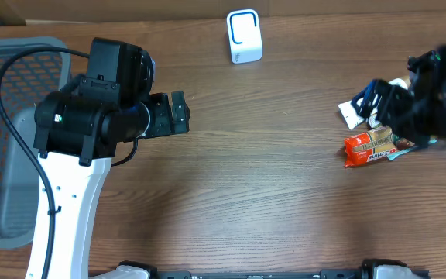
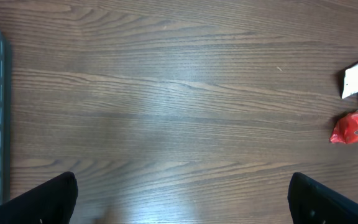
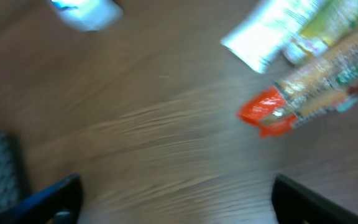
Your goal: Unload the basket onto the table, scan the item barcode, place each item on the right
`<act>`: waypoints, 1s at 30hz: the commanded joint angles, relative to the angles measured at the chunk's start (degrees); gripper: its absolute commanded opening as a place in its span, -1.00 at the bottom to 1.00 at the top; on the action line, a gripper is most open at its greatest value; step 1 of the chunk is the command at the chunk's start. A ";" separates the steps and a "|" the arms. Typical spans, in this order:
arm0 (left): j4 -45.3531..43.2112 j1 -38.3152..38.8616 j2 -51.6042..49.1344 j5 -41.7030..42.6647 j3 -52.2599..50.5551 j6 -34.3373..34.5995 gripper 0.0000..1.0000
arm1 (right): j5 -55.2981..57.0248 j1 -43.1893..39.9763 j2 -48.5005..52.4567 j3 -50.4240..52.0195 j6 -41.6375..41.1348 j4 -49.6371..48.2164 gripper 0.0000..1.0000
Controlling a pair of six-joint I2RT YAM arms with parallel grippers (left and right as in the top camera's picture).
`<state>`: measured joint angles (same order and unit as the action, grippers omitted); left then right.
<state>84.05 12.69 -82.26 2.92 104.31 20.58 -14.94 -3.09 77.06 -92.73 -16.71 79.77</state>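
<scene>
Both spread: left claw [image 2: 182, 208], right claw [image 3: 179, 205]; snack bar [image 1: 372, 146] on table [image 1: 269, 194].

The table [image 1: 269, 201] is mid-brown wood with long, darker grain streaks. Just beside the black right gripper [image 1: 382, 105] lies a snack packet [image 1: 372, 147], orange-red at its ends, with a tan band and white lettering. Nearer that gripper is a white wrapper [image 1: 352, 116] with a yellow-green patch. The left gripper [image 1: 178, 113] is black, on a white arm link [image 1: 72, 225]. Behind it is a grey basket [image 1: 6, 139] patterned with grid mesh. Well beyond it, the white scanner [image 1: 244, 36] carries a blue outline.
</scene>
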 commanded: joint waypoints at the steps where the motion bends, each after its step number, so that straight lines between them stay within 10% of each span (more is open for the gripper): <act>1: -0.04 0.09 -0.02 -0.15 0.85 -1.29 0.99 | -1.86 2.71 -10.51 -1.60 2.84 0.74 1.00; 18: -0.04 0.09 -0.02 -0.15 0.85 -1.29 0.99 | 2.54 3.13 -23.65 -0.09 3.96 3.06 1.00; 30: -0.04 0.09 -0.02 -0.15 0.85 -1.29 0.99 | 3.98 3.04 -45.48 38.93 9.73 -41.64 1.00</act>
<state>84.09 12.69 -82.26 2.90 104.31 20.58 -11.70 -0.23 39.59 -64.45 -8.49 45.10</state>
